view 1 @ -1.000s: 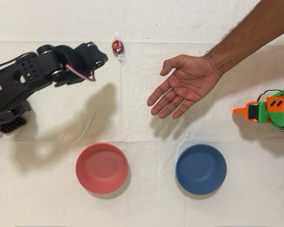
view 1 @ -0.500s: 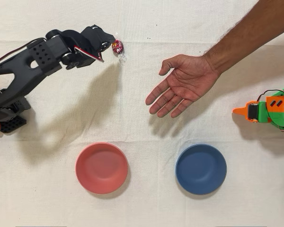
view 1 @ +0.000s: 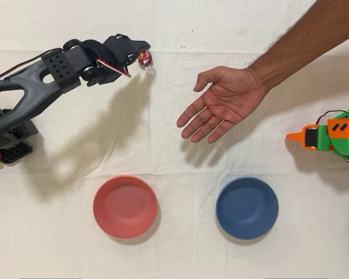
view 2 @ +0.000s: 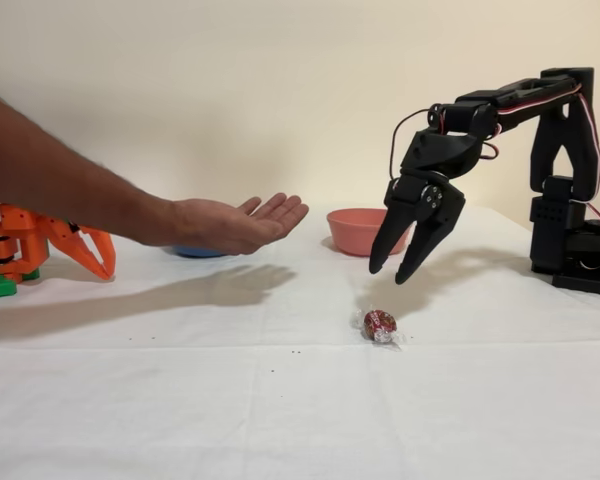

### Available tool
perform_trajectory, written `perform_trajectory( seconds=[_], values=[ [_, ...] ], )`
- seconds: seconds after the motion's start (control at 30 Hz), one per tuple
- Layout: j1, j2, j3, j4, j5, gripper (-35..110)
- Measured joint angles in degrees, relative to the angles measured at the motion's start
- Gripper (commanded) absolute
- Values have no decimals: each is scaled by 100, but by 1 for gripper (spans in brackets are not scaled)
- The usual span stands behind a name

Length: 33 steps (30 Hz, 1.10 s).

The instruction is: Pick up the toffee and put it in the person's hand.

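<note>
Fixed view, nearest the camera: the toffee (view 2: 380, 324) lies on the white cloth (view 2: 280, 400), red wrapper with clear twisted ends, nothing touching it. Just behind and above it hangs the black arm's gripper (view 2: 393, 270) — fingers spread apart, pointing down at a slant, tips clear of the cloth and holding nothing. The toffee sits below and slightly left of the tips in this view.

Overhead view: gripper (view 1: 141, 53) reaches in from the left, and the toffee (view 1: 144, 57) shows right at its tips, near the top edge of the cloth (view 1: 174, 145). Can't tell from above alone whether the tips touch the wrapper; the side view shows a gap in height.

The person's hand (view 2: 235, 224) is held palm up above the cloth, fingers extended, forearm coming in from the left of the fixed view. Overhead, the person's hand (view 1: 221, 104) sits right of the toffee and well apart from it, forearm entering from the upper right corner. Palm is bare.

Farther back in the fixed view: a pink bowl (view 2: 365, 230) behind the gripper, and a blue bowl (view 2: 195, 250) mostly hidden behind the hand. Overhead, pink bowl (view 1: 125, 206) and blue bowl (view 1: 247, 207) sit side by side along the lower part — both with nothing in them.

Orange arm (view 1: 328, 136) idle at the right edge, overhead.
</note>
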Motion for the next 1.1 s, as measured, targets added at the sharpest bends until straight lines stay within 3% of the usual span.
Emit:
perform_trajectory(
  seconds=[0.63,1.1],
  values=[
    [-18,-650,79,-79,0,27],
    [-62,-1415,-1002,35,-193,27]
  ],
)
